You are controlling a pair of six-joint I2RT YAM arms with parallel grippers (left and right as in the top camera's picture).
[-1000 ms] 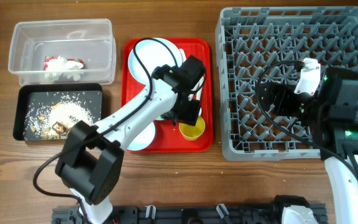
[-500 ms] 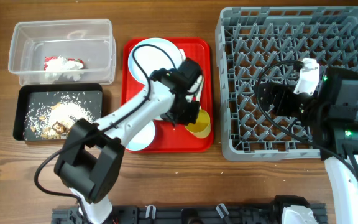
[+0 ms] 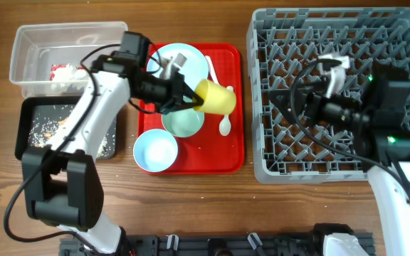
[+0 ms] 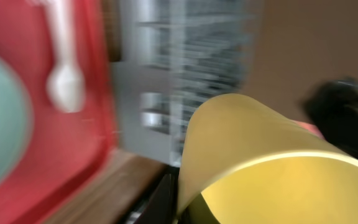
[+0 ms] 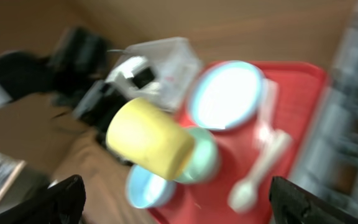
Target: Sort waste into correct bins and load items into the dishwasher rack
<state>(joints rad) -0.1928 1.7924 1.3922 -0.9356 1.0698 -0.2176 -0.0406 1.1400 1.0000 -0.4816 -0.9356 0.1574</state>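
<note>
Above the middle of the flat red serving tray [image 3: 230, 156], the small yellow cup [image 3: 216, 98] hangs clear of the tray floor, tipped onto its side with its open rim toward the left gripper [image 3: 194, 100], which is clamped on it. On the tray just under the cup sits the pale green bowl [image 3: 184, 122]. The pale blue bowl [image 3: 155, 151] stands at the tray's near-left corner, and the pale blue round plate [image 3: 180, 55] lies at its far end. A white plastic spoon [image 3: 224, 125] lies on the tray's right side.

Left of the tray, the clear rectangular plastic tub [image 3: 27, 35] holds the crumpled red-and-white snack wrapper [image 3: 64, 73]. The black rectangular tray [image 3: 25, 139] nearer the robot holds beige food scraps [image 3: 48, 126].

Right of the tray on the wooden tabletop [image 3: 191, 206] stands the large grey plastic dishwasher rack [image 3: 376, 43]. The right gripper [image 3: 306, 108] hovers over it, fingers spread wide and empty.
</note>
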